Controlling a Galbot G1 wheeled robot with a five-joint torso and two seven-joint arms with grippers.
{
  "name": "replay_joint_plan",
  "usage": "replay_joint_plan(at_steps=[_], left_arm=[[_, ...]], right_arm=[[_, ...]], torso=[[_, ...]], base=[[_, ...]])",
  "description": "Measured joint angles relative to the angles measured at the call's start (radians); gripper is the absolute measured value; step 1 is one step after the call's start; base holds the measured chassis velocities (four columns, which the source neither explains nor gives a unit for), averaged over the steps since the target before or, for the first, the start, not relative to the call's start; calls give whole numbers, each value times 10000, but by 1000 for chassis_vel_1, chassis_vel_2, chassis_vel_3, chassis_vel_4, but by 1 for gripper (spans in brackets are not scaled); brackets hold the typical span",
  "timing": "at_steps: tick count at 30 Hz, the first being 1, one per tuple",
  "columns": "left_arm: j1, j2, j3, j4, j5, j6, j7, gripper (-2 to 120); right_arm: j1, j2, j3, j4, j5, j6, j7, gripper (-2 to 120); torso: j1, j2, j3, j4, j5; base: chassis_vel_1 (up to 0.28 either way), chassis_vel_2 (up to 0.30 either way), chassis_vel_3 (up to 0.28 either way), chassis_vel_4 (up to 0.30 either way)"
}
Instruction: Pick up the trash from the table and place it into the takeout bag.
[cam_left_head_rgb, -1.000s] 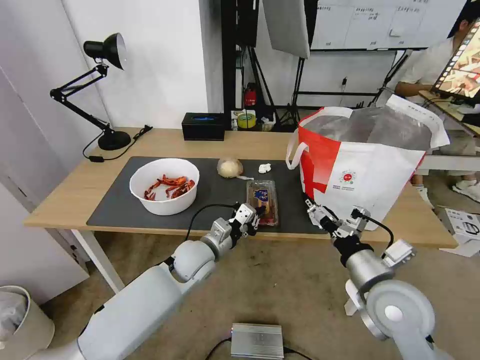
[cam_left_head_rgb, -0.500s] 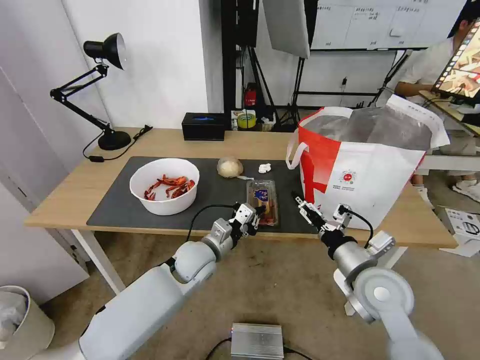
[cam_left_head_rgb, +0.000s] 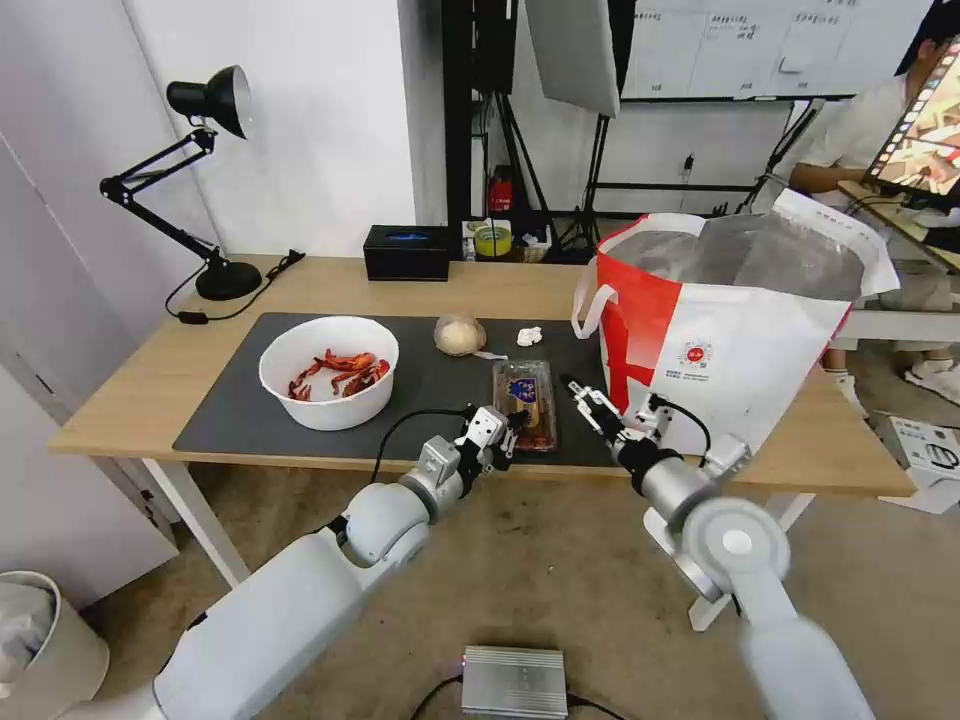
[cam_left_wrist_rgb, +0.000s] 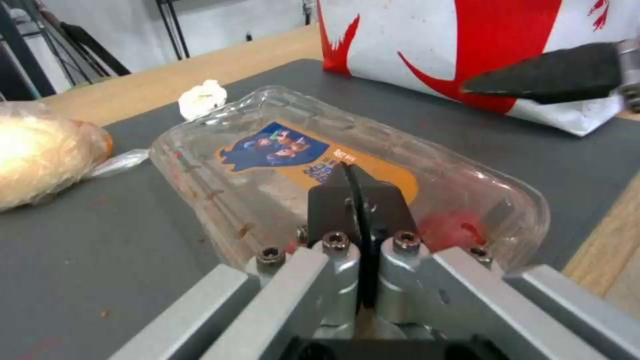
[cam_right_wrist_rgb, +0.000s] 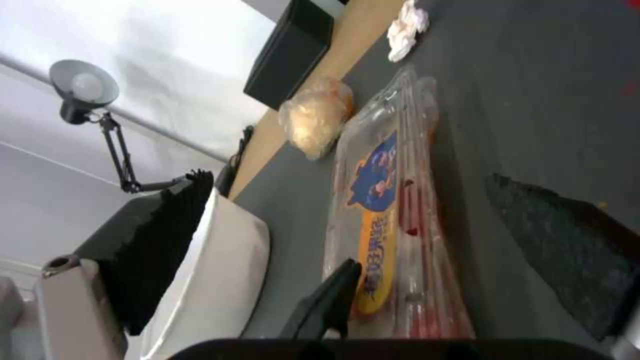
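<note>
Head view status: nothing bagged yet; bowl (cam_left_head_rgb: 329, 371), clamshell tray (cam_left_head_rgb: 524, 390), wrapped ball (cam_left_head_rgb: 459, 335), tissue wad (cam_left_head_rgb: 529, 336) all on bench (cam_left_head_rgb: 130, 385).
Left claw (cam_left_head_rgb: 510, 432): pinched together, at tray's near end.
Right claw (cam_left_head_rgb: 588, 399): spread, beside tray.
Takeout bag (cam_left_head_rgb: 730, 330): open, waiting.

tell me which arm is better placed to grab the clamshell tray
Right, probably. The right pincer is open, beside the tray on the bag side. The left pincer is at the tray's near end but shut, fingertips over the lid, so it would have to open first.

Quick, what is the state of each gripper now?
Left gripper: shut, fingers together at the clamshell tray, holding nothing.
Right gripper: open, beside the tray.
</note>
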Motion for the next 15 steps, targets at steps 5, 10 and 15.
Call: replay_joint_plan(at_steps=[5,10,15], left_arm=[[102,-33,-40,-17,1,-30,-26,0],[155,-45,-41,-20,6,-43,-44,0],[156,-10,-57,-29,7,-101,-46,0]], right_arm=[[541,271,-153,-369,-22,-87,426,100],[993,389,-250,-688,-44,-347,1140,100],[1193,526,-233,-891,-28,-928,1447,100]], torso=[[1,0,0,1,0],[1,0,0,1,0],[1,0,0,0,0]], base=[[0,0,0,0],[0,0,0,0],[0,0,0,0]])
